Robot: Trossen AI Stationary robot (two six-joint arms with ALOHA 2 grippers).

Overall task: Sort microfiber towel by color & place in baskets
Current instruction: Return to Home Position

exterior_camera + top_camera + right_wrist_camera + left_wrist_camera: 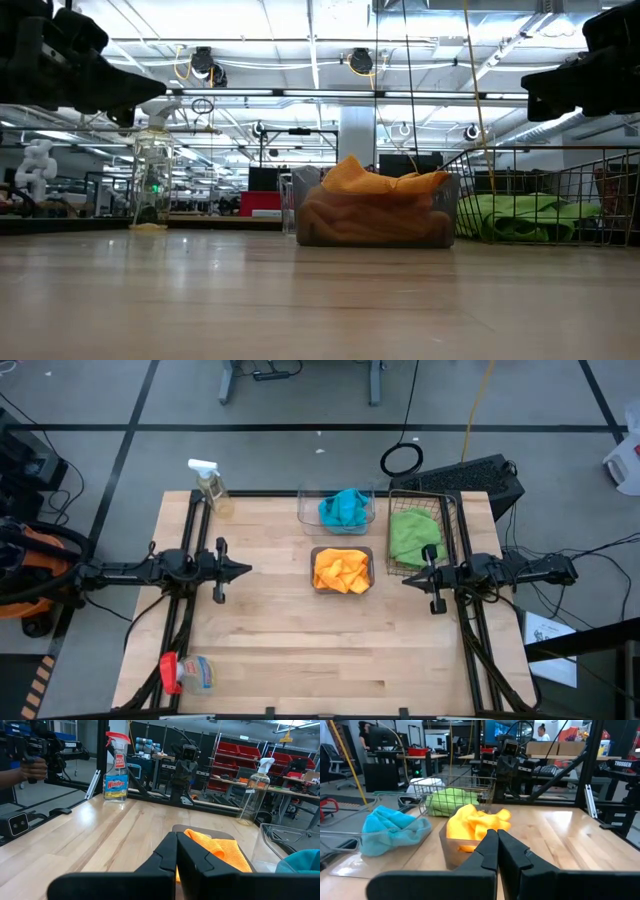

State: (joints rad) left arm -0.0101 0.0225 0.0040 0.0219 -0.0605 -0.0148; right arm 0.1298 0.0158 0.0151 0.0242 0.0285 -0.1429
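- The left claw (243, 570) hung over the left-centre of the worktop (300, 650) in the overhead view. Its own wrist view showed the two fingers pressed together with nothing between them.
- The right claw (405, 580) hung at right-centre, just beside the lower edge of the wire basket (447, 525). It too was closed tight and empty.
- All the towels in sight lay in containers:
  - The turquoise towels (343, 509) were in the clear tub (306, 510) at upper centre.
  - The orange towels (341, 572) were in the grey tub (341, 549) at centre.
  - The green towels (415, 535) were in the wire basket at centre right.
- No loose towel showed on the worktop, so the sorting looked done, with only the arms' retreat left.
- The right claw was the likeliest trouble. It sat so near the basket that a pull-back on a slanted path could catch the wire and drag or tip the basket.
- The orange towels were heaped above the tub's rim in the table-level view. A knock to that tub could spill a fold over the side.
- The clear spray bottle (211, 485) at upper left stood near the left arm's side and could be toppled by a wide swing.
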